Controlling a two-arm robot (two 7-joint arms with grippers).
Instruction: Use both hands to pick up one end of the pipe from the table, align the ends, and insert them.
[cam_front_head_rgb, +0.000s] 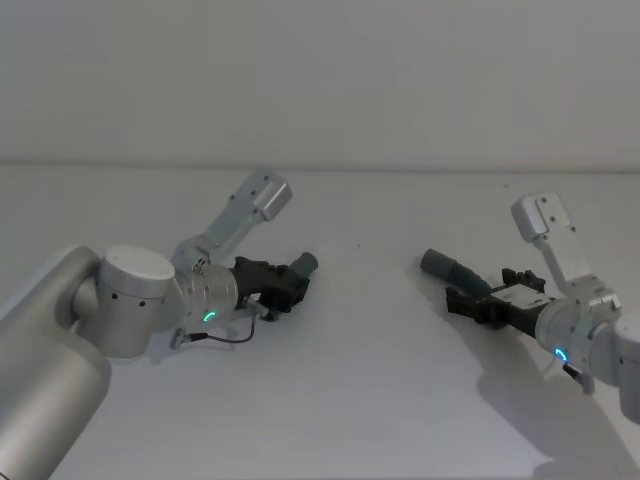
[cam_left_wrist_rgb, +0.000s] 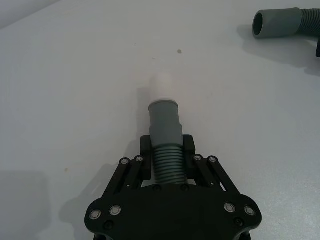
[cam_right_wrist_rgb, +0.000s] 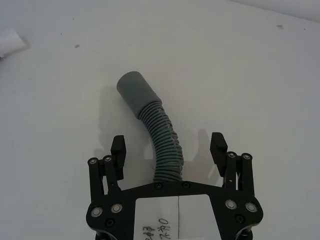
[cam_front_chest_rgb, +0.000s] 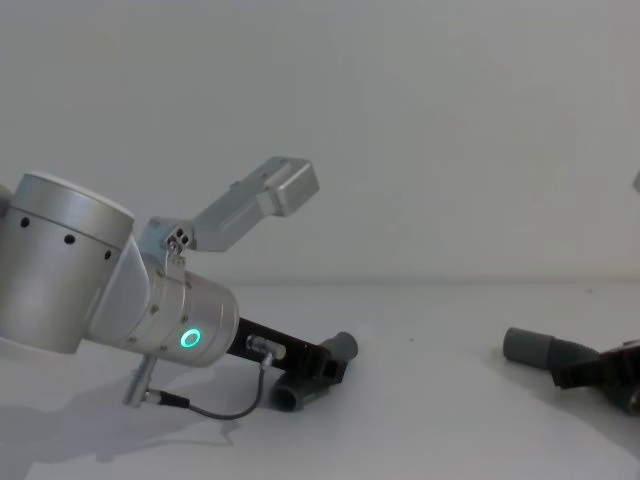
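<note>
My left gripper (cam_left_wrist_rgb: 166, 147) is shut on the ribbed part of the short pipe piece (cam_left_wrist_rgb: 168, 167), just behind its smooth grey cuff (cam_left_wrist_rgb: 164, 121) with the narrower white tip (cam_left_wrist_rgb: 162, 86). In the head view this gripper (cam_front_head_rgb: 292, 285) sits left of centre, low over the white table (cam_front_head_rgb: 370, 380). The longer pipe piece (cam_right_wrist_rgb: 164, 142) lies on the table at the right, curved, with its plain socket cuff (cam_right_wrist_rgb: 135, 92) pointing toward the left piece. My right gripper (cam_right_wrist_rgb: 168, 147) is open, one finger on each side of the ribbed hose without touching it. The two ends are well apart.
The left arm's thick silver body (cam_front_head_rgb: 130, 300) with its green ring light and a loose black cable (cam_front_head_rgb: 225, 338) lie at the left. A white wall (cam_front_head_rgb: 320, 80) stands behind the table's far edge. Bare table lies between the two pipe pieces.
</note>
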